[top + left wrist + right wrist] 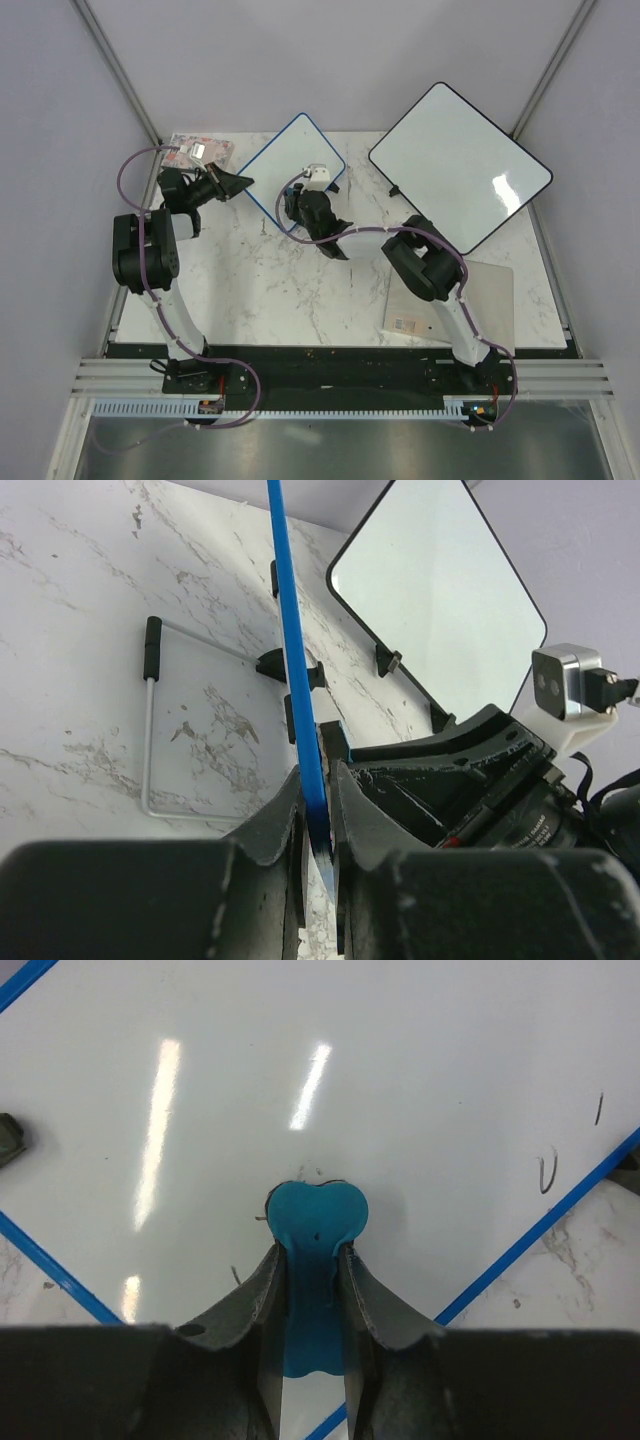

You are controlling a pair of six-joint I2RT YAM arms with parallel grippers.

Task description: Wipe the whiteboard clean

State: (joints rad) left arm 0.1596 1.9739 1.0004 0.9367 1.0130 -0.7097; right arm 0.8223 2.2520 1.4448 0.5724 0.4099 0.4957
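1. Whiteboard (pixel 290 150): lies at the rear centre of the table (pixel 270 290), turned diagonally in the top view. It sits between the left gripper and the black-framed board (pixel 450 160), close to both.

2. Left gripper (pixel 318 810): clamped on the whiteboard. The left wrist view shows the thin blue frame edge-on, pinched between both jaws. In the top view this grip is on the board's left edge.

3. Right gripper (pixel 310 1255): closed on the eraser (pixel 315 1215), a teal piece held between the 2 fingers, with its lobed end projecting past the fingertips. The gripper is over the white face, and the lobed end appears to rest on it.

4. Board face, right wrist view: mostly white, with bright reflections.
   - 2 black marks (pixel 545 1170) remain near the right-hand frame edge.
   - A few faint strokes lie just beside the eraser.

5. Wire stand (pixel 150 730): a thin metal loop with a black tip. It lies on the marble, left of the blue frame in the left wrist view. Whether it is joined to the whiteboard cannot be told.

6. Other items:
   - The black-framed board is blank and extends past the table's rear right corner.
   - A beige sheet (pixel 485 290) lies flat at the near right, with a label (pixel 405 325) at its near left corner.
   - A patterned packet (pixel 200 150) lies at the rear left corner.
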